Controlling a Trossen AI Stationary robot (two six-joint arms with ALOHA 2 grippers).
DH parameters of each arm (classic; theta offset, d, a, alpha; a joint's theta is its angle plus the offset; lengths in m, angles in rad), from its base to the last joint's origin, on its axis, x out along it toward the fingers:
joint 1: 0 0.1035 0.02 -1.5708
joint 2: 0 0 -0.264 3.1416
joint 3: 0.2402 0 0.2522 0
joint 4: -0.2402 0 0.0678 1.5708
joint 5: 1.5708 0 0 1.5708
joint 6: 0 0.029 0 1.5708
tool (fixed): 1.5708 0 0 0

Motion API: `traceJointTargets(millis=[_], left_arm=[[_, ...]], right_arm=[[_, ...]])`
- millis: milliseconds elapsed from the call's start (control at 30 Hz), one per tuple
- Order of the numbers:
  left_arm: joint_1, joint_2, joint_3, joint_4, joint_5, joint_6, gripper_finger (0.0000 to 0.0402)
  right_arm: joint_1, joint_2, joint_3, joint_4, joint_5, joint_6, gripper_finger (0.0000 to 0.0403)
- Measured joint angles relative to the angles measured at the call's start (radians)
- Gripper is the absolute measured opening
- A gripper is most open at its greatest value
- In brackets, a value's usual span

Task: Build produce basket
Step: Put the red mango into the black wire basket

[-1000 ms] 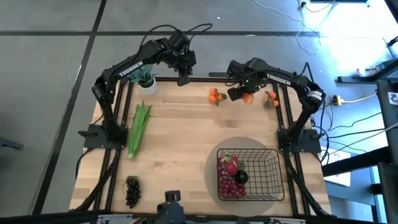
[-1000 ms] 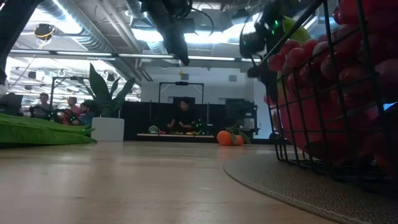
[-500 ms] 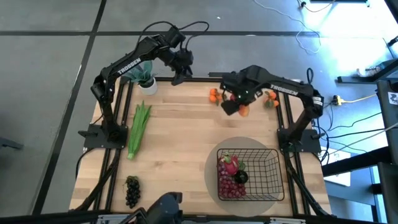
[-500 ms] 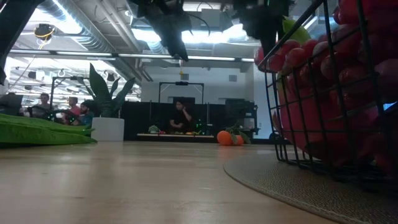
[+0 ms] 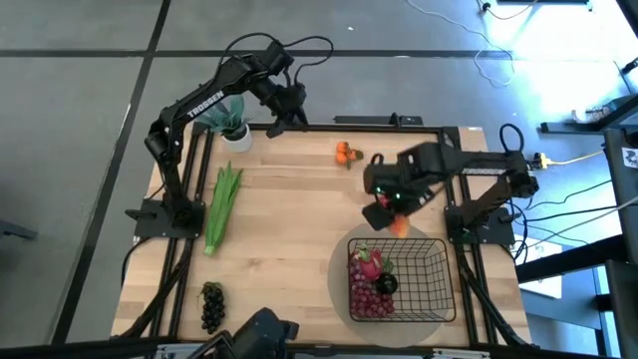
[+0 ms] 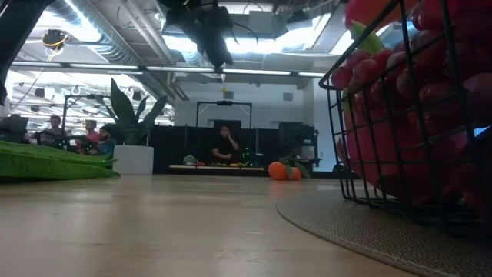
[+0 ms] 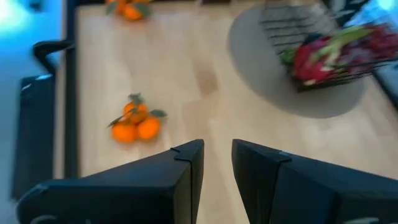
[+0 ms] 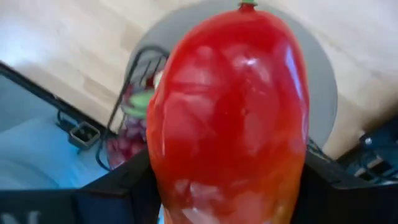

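Observation:
My right gripper (image 5: 389,217) is shut on a red-yellow mango (image 8: 230,112) and hangs above the far rim of the round grey mat (image 5: 339,261), just beyond the black wire basket (image 5: 427,279). In the basket lie a pink dragon fruit (image 5: 369,262) and purple grapes (image 5: 367,299). My left gripper (image 7: 217,162) hovers high over the table's far edge (image 5: 271,128), a narrow gap between its fingers and nothing in it. On the table lie tangerines (image 5: 345,153), a green stalk (image 5: 221,204) and dark grapes (image 5: 211,304). My right gripper pinches the mango between its two fingers (image 8: 112,186), one on each of its sides (image 8: 166,186). The fingers point steeply down from above. The mango is lifted clear of the table and the mat, with its stem end (image 8: 249,6) pointing away from the wrist.
A potted spiky plant (image 5: 231,125) stands at the far left corner, near my left arm. A second tangerine cluster (image 7: 127,7) lies farther off in the left wrist view. Bare wood (image 5: 289,239) spreads across the table's middle. People sit in the room beyond (image 6: 224,142).
My right gripper has carried the mango from the far edge, by the tangerines, toward the near edge and the basket, rising and tipping further downward on the way. My left gripper has stayed over the far edge and turned its wrist.

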Motion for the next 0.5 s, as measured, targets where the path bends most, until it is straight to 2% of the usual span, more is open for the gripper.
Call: traceJointTargets(millis=[200,367,500], left_arm=[[-0.031,-0.001,0.000,-0.004,0.086,-0.006,0.0071],[-0.091,-0.002,0.000,-0.003,0.088,-0.045,0.0071],[-0.159,-0.002,0.000,-0.002,0.088,-0.055,0.0071]], right_arm=[[0.161,-0.049,-0.115,0.000,-0.031,0.107,0.0234],[0.269,-0.096,-0.220,0.000,-0.044,0.232,0.0234],[0.327,-0.105,-0.301,0.006,-0.052,0.255,0.0234]])
